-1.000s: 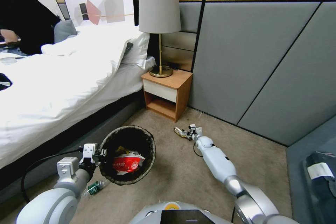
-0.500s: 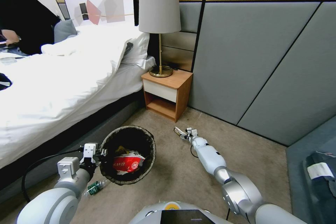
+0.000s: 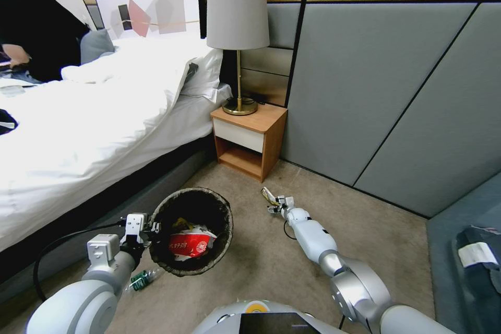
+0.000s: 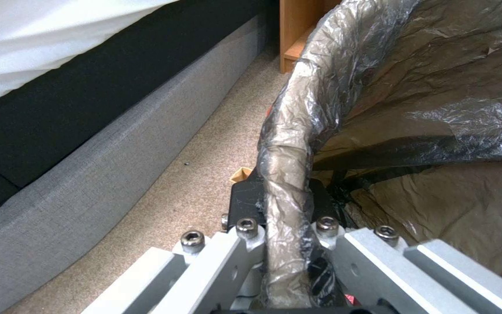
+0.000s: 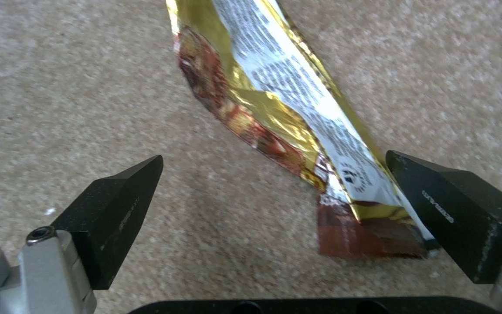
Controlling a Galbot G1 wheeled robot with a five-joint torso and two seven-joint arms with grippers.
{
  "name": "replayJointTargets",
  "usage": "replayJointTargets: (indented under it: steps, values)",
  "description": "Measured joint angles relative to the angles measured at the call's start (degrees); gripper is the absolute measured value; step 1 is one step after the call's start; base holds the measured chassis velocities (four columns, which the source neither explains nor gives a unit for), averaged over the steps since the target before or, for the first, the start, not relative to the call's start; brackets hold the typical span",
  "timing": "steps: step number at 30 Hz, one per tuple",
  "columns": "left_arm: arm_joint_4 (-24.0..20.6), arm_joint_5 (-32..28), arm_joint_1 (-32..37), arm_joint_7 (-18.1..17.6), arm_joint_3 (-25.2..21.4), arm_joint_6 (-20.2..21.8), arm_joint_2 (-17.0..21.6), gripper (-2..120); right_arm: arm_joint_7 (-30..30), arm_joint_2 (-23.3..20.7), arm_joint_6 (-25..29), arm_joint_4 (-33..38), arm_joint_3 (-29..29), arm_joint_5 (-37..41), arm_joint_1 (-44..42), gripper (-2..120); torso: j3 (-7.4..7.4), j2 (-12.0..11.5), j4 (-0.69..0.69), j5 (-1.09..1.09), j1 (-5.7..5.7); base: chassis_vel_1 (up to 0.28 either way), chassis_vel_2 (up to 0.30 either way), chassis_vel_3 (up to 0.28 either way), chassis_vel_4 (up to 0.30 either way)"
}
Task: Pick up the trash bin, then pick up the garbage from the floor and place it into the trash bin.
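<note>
The trash bin (image 3: 225, 225), lined with a dark bag, hangs tilted just above the floor (image 3: 261, 271). My left gripper (image 3: 148, 229) is shut on its rim (image 4: 289, 144), which runs between the fingers of the left gripper (image 4: 283, 209). A red-and-white packet (image 3: 189, 244) and other garbage lie inside. My right gripper (image 3: 275, 204) is low over the carpet near the nightstand, open. A gold foil wrapper (image 5: 274, 104) lies flat between the spread fingers of the right gripper (image 5: 273, 158), close to one pad (image 5: 449, 213). In the head view the wrapper (image 3: 268, 194) pokes out beyond the gripper.
A green bottle (image 3: 140, 280) lies on the floor beside my left arm. The bed (image 3: 78, 130) runs along the left, with its grey base close to the bin. A wooden nightstand (image 3: 250, 138) with a lamp stands ahead. Grey wall panels close the right, and a dark seat (image 3: 469, 266) is at far right.
My right gripper has drawn a little back toward me and to the left, settling lower over the wrapper, and the right elbow has dropped. The left arm and bin have stayed put.
</note>
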Motion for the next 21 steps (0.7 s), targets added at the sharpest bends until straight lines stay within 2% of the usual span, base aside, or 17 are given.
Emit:
replayJointTargets:
  steps: [21]
  values:
    - [0.00,0.25,0.18,0.11,-0.05,-0.05,0.24,0,0.40,-0.64,-0.21,-0.44,0.32,0.25,-0.11,100,0.00,0.00,0.00,0.00,0.00,0.000,0.000,0.000,0.000]
